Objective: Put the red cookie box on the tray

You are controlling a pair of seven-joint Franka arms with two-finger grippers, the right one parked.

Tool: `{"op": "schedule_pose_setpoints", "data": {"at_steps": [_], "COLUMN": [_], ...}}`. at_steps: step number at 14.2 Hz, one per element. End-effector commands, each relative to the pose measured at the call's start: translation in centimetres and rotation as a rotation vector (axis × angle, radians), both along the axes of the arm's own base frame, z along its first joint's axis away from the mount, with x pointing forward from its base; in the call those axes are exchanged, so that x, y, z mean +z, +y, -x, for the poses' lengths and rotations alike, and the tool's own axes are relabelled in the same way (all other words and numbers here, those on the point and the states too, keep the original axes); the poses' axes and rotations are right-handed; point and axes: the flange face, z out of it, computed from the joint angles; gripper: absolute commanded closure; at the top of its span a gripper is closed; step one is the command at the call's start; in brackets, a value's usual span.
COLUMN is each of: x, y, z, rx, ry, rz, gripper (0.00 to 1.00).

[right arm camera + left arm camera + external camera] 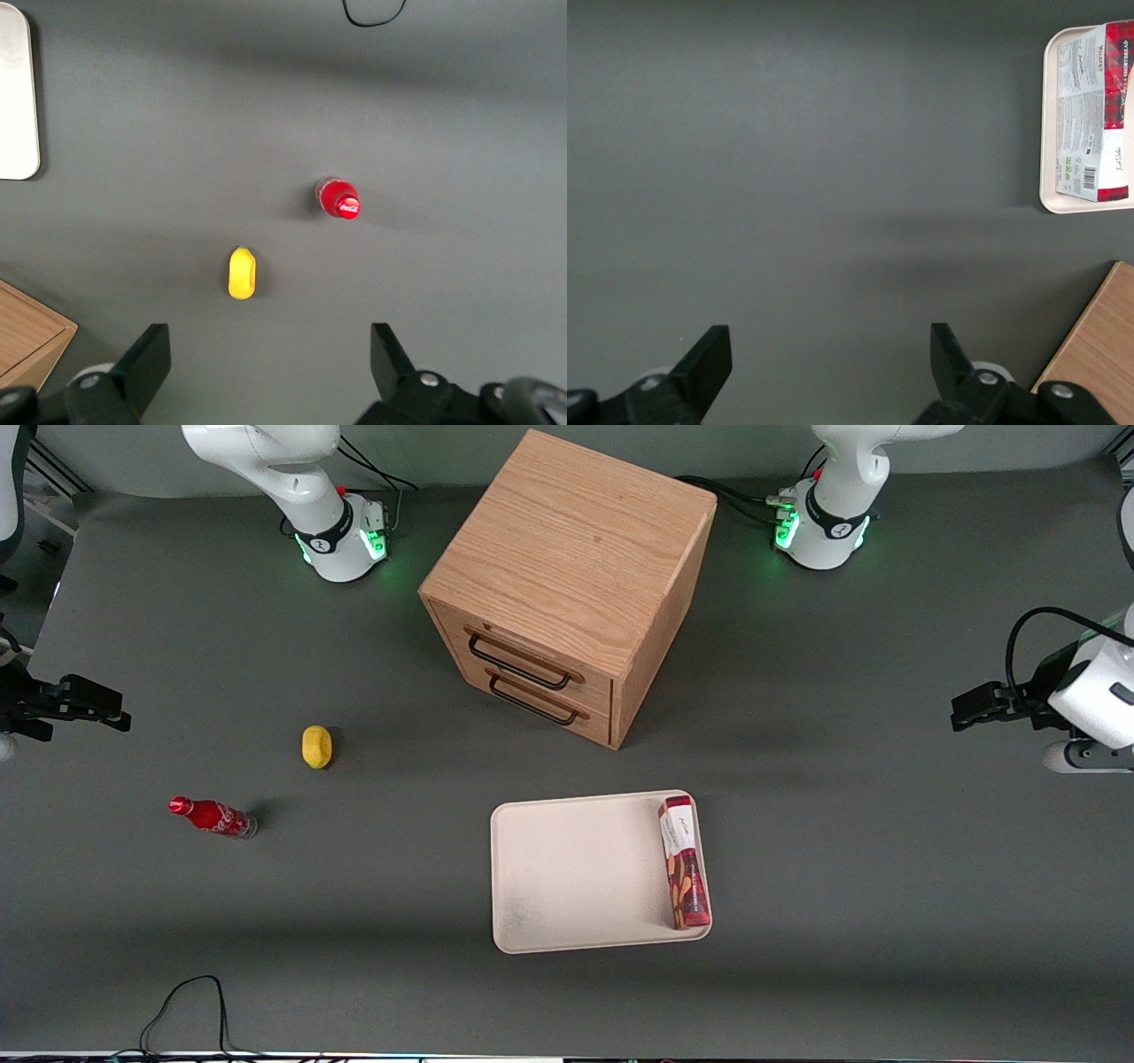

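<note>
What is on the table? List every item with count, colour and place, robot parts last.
Cookie box: 1, dark red with white end, lying in the tray along its edge toward the working arm.
Tray: 1, cream, on the table in front of the cabinet.
Cabinet: 1, light wood, two drawers with black handles, mid-table.
Lemon: 1, yellow, toward the parked arm's end.
Soda bottle: 1, red, beside the lemon, nearer the front camera.
Cable: 1, black, at the table's near edge.
Gripper: 1, black, open, above bare table at the working arm's end.

dark-red cookie box (684, 863), cream tray (567, 868)
</note>
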Motion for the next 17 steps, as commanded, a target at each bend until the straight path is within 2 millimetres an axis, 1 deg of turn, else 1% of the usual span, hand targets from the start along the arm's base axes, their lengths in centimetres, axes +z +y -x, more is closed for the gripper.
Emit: {"op": "schedule_pose_setpoints", "data": {"at_steps": [1, 2, 3, 4, 5, 7, 10, 15, 17], "x": [0.0, 0.2, 0.5, 1.0, 1.3, 2.0, 2.5, 2.4, 2.4], "y": [-0.2, -0.1, 0.5, 0.2, 0.5, 0.5, 0.3, 0.1, 0.4], "z": [1.2, 1.4, 1.4, 1.6, 1.9, 2.3, 2.8, 3.2, 3.6], "rx": [-0.01, -0.005, 0.007, 0.004, 0.013, 0.02, 0.015, 0.011, 0.003], "ry": [-0.035, -0.047, -0.064, -0.073, -0.079, -0.085, -0.059, -0.026, -0.003], "rz": [0.011, 0.013, 0.011, 0.01, 0.01, 0.009, 0.008, 0.009, 0.009], "gripper": [0.0, 0.0, 0.0, 0.0, 0.0, 0.0, 0.0, 0.0, 0.0]}}
